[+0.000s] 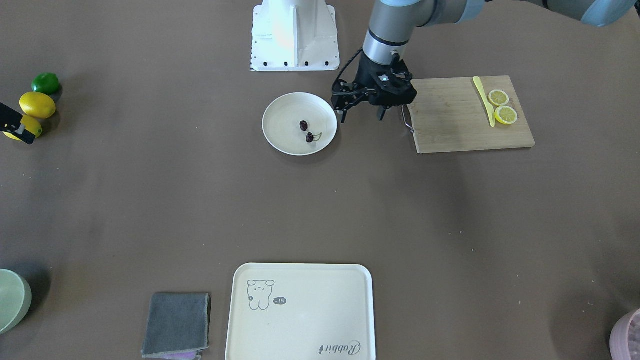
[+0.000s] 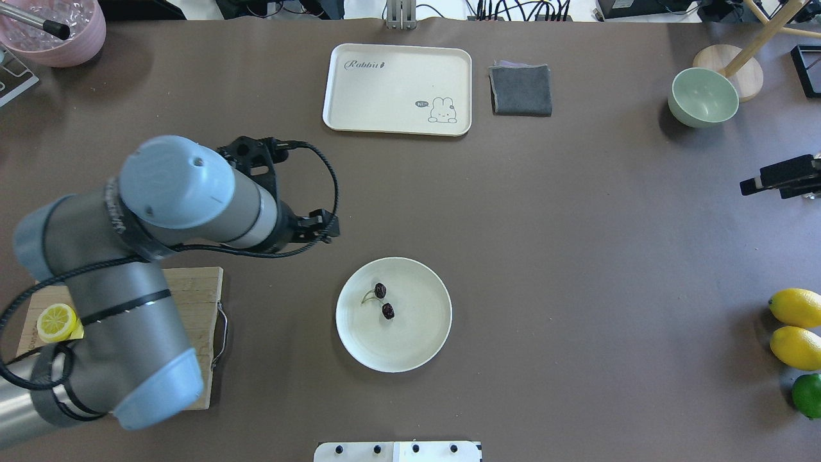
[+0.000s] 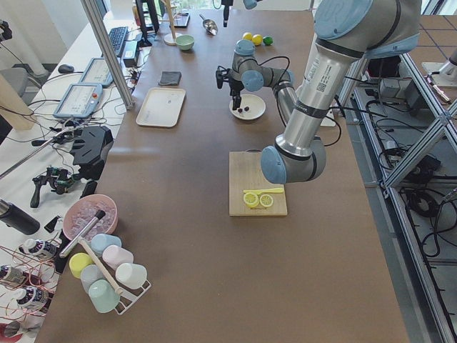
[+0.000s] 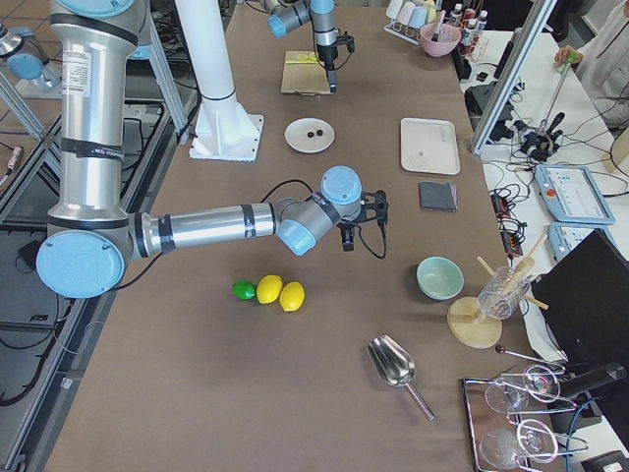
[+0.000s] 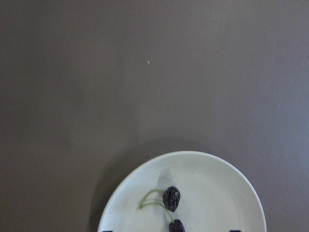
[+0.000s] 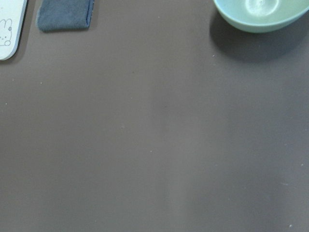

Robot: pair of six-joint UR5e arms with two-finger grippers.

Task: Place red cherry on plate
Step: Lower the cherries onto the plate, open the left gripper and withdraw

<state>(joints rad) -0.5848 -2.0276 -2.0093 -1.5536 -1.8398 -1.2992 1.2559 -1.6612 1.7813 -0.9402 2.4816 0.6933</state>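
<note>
The red cherry [image 1: 306, 131], a pair of tiny dark cherries on a thin pale stem, lies inside the round cream plate [image 1: 285, 107] near the robot's base. From overhead the cherry [image 2: 382, 301] sits left of the middle of the plate [image 2: 410, 340]. The left wrist view looks down on the cherry [image 5: 171, 198] and the plate [image 5: 217, 193]. My left gripper [image 1: 363, 116] hovers open and empty between the plate's edge and the cutting board. My right gripper [image 2: 779, 176] hangs far off near the lemons; it is open and empty.
A wooden cutting board [image 1: 450, 120] with two lemon slices and a yellow knife lies beside my left gripper. Across the table are a rabbit tray [image 1: 300, 310], a grey cloth [image 1: 177, 325] and a green bowl [image 1: 10, 300]. Two lemons [image 1: 37, 105] and a lime sit by my right arm.
</note>
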